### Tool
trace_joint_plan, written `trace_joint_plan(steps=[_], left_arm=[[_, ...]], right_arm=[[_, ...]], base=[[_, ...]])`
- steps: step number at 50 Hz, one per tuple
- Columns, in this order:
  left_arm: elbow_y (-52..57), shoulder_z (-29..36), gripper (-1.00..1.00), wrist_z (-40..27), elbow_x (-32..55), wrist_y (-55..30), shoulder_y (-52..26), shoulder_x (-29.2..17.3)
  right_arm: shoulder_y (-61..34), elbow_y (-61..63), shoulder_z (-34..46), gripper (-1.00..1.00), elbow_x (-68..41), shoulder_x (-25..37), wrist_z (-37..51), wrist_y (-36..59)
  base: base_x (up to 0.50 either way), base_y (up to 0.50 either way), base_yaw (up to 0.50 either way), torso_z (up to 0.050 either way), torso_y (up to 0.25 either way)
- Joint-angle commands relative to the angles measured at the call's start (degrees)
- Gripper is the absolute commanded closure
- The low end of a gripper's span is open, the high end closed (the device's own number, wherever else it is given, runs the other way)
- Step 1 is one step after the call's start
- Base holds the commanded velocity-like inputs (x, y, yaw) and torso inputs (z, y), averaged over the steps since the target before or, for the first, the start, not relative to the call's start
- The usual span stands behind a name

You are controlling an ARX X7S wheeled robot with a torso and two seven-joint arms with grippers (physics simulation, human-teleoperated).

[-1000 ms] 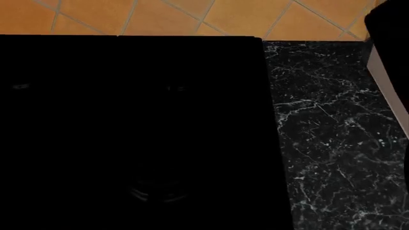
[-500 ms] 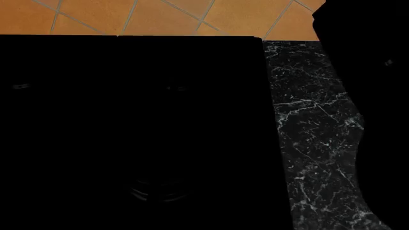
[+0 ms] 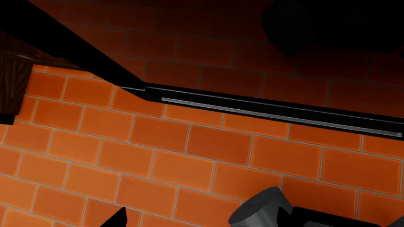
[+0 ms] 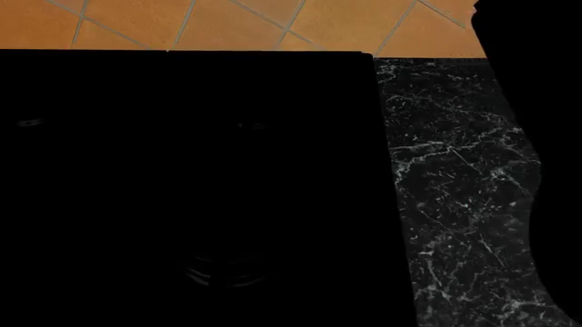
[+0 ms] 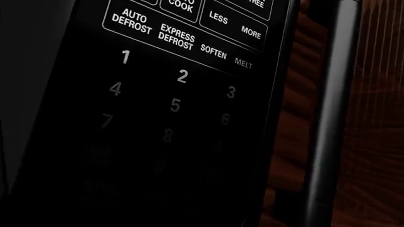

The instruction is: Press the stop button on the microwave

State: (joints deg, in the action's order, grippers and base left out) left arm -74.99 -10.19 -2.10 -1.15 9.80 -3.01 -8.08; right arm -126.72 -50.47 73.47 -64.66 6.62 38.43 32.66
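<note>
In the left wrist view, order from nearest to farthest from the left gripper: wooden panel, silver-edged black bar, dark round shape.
1. Silver-edged black bar, crossing the bricks beyond the left gripper.
2. Wooden panel, off to one side, and dark round shape, past the bar: too close to call.

Stovetop (image 4: 182, 184) left of the counter (image 4: 454, 204), tiled wall (image 4: 227, 24) behind both.

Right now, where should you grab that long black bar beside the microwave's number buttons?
Probably its middle stretch, coming straight at the front: the black bar is a slim, long rod beside the keypad, so a grip across its narrow width fits best.
</note>
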Motion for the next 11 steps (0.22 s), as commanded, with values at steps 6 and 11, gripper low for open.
trace_joint_plan(steps=[6, 11], left_arm=[[0.0, 0.0, -1.0, 0.0, 0.0, 0.0, 0.0, 0.0], [0.0, 0.0, -1.0, 0.0, 0.0, 0.0, 0.0, 0.0]], right_arm=[[-1.1, 5.7, -2.4, 1.0, -2.9, 9.1, -6.7, -5.6], [-1.7, 10.7, -3.0, 1.0, -4.0, 11.3, -4.5, -3.6]], base=[[0.02, 0.0, 0.01, 0.005, 0.0], [0.0, 0.0, 0.0, 0.0, 0.0]])
